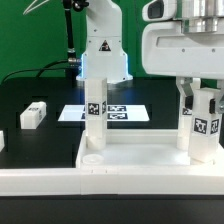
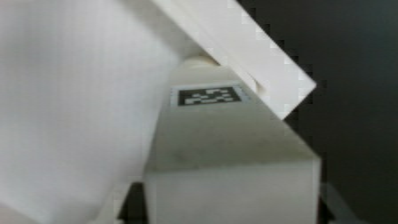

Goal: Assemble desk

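The desk panel (image 1: 150, 160) lies flat at the front, rim up. One white tagged leg (image 1: 95, 112) stands upright in its corner socket on the exterior view's left. My gripper (image 1: 203, 112) is shut on a second tagged leg (image 1: 206, 128), holding it upright at the panel's corner on the exterior view's right. In the wrist view the held leg (image 2: 222, 150) with its tag fills the middle between my dark fingers (image 2: 134, 205), and the panel (image 2: 71, 100) lies beside it. Whether the leg's foot is seated in the socket is hidden.
A loose tagged leg (image 1: 33, 115) lies on the black table at the exterior view's left, and another white piece (image 1: 2, 141) shows at the left edge. The marker board (image 1: 120, 113) lies behind the panel. The white border rail (image 1: 40, 182) runs along the front. The robot base (image 1: 103, 50) stands behind.
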You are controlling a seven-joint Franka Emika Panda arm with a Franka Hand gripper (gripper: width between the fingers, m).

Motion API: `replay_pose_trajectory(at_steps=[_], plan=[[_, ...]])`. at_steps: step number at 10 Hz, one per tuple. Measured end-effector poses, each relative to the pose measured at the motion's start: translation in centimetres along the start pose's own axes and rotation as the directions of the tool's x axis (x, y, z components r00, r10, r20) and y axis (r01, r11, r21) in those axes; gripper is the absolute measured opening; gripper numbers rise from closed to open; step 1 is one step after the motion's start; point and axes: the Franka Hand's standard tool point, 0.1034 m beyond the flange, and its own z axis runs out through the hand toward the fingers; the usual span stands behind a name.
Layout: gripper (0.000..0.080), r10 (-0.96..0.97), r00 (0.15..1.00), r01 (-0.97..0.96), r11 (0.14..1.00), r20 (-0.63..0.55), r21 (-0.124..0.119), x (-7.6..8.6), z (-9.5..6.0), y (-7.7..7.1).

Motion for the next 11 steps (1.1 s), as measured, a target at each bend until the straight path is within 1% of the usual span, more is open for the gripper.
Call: replay_pose_trajectory(at_steps=[1,2,3,4,5,6,7,8,9,10,11], plan=[[0.0294,0.220,0.975,-0.221,0.975,0.018,0.001,-0.08,0.01,0.04],[0.0294,0.378,0.924,-0.379,0.926,0.053,0.005,0.15,0.08,0.15],[0.0294,0.502,0.859,-0.505,0.863,0.096,0.001,0.45,0.29,0.42],[0.0294,0.560,0.823,-0.562,0.827,0.097,0.000,0.32,0.28,0.40],[0.0294,0.560,0.823,-0.563,0.827,0.097,-0.001,0.24,0.28,0.37],[0.0365,0.542,0.835,-0.545,0.838,0.096,0.001,0.29,0.31,0.40],[0.0365,0.473,0.877,-0.475,0.880,0.091,0.007,0.21,0.30,0.38],[0.0523,0.308,0.948,-0.311,0.950,0.083,0.020,-0.11,0.22,0.17],[0.0523,0.169,0.982,-0.172,0.985,0.081,0.033,-0.45,0.27,0.10],[0.0629,0.092,0.993,-0.095,0.995,0.076,0.043,-0.52,0.32,0.16],[0.0629,0.051,0.996,-0.054,0.998,0.072,0.043,-0.37,0.38,0.22]])
